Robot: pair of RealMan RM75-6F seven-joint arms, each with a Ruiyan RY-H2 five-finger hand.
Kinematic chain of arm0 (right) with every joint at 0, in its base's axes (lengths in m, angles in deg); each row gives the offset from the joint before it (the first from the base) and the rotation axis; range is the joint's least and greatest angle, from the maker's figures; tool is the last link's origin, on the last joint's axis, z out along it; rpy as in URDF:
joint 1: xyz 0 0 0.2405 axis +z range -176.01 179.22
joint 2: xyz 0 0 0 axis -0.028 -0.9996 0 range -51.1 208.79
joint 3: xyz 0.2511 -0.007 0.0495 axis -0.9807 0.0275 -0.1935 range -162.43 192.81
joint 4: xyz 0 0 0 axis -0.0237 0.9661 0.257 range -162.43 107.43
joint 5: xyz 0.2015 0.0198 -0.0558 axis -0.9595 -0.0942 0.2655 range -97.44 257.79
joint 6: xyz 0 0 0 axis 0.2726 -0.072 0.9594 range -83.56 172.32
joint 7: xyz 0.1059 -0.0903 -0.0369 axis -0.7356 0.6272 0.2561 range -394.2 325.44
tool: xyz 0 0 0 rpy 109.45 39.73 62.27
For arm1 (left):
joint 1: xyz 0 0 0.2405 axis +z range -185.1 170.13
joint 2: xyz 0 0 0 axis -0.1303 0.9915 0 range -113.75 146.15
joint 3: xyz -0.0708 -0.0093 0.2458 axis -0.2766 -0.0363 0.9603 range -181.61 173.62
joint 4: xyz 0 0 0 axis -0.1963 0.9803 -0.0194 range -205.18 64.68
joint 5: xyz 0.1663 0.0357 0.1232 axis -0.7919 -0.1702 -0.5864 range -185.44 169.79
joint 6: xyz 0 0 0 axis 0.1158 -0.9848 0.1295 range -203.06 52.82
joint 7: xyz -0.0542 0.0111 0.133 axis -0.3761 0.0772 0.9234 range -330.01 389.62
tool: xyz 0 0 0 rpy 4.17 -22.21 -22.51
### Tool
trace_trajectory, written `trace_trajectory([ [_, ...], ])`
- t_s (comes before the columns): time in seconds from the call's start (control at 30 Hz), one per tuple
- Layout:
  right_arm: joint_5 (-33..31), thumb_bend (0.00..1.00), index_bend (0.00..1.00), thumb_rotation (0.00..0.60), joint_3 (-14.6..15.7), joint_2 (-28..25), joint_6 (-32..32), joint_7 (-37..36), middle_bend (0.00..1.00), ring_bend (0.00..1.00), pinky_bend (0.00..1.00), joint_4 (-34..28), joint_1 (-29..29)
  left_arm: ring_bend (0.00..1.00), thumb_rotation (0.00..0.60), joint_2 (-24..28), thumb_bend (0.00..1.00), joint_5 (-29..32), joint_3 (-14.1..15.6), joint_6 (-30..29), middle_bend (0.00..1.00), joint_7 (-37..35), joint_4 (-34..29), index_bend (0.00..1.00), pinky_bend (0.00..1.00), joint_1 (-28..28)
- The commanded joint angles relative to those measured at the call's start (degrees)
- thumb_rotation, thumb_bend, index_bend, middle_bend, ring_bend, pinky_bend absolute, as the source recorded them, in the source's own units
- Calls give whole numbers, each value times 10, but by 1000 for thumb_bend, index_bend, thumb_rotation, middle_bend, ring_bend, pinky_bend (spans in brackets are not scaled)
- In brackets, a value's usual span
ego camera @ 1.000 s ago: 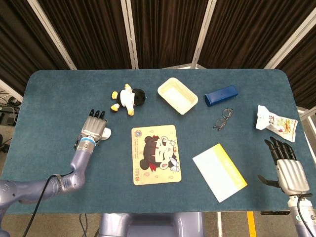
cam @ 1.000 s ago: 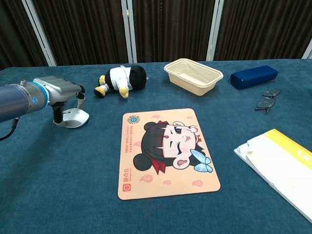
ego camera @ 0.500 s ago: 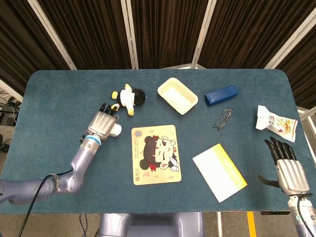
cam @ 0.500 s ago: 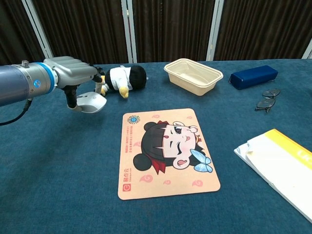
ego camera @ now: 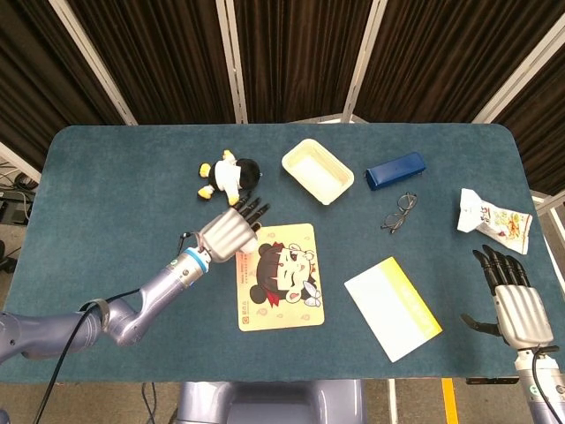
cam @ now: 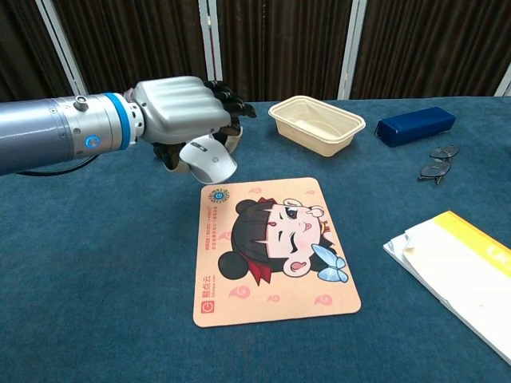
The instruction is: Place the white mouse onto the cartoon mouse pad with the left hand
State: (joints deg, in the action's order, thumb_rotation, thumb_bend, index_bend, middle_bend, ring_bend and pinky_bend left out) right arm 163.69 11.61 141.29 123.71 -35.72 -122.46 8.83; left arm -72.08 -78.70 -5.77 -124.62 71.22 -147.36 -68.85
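White mouse (cam: 207, 161) sits clamped under my left hand (cam: 180, 114), its upper fingers stretched out, held clear of the surface just above the upper-left corner of the cartoon mouse pad (cam: 271, 246).

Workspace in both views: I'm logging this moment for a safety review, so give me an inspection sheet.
Surface: teal table.
Job's things: white mouse held above the cartoon mouse pad's far-left corner, not yet set down.
Clutter: plush toy, beige tray, blue case, glasses, snack packet, white-and-yellow booklet.
Hands: left hand grips the mouse from above; right hand at the table's right edge, fingers apart, holding nothing.
Cables: black cable along the left arm.
Surroundings: dark curtains behind the table.
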Motion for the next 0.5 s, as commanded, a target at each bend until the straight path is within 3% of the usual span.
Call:
trace_trajectory([
  [0.03,0,111,0,600,0,0,-1,0,0,0,0,0,0,0,600,-20,410,-109,28,29,0,-78,61,527,0,-36],
  [0.37,-4,110,0,600,-1,-2,-6,0,0,0,0,-1,3,0,600,-76,411,-261,77,27,0,-202,174,528,0,-80],
  [0.5,-6,110,0,600,-1,-2,-7,2,0,0,0,-3,3,0,600,-102,411,-331,108,-10,0,-254,232,528,0,-97],
])
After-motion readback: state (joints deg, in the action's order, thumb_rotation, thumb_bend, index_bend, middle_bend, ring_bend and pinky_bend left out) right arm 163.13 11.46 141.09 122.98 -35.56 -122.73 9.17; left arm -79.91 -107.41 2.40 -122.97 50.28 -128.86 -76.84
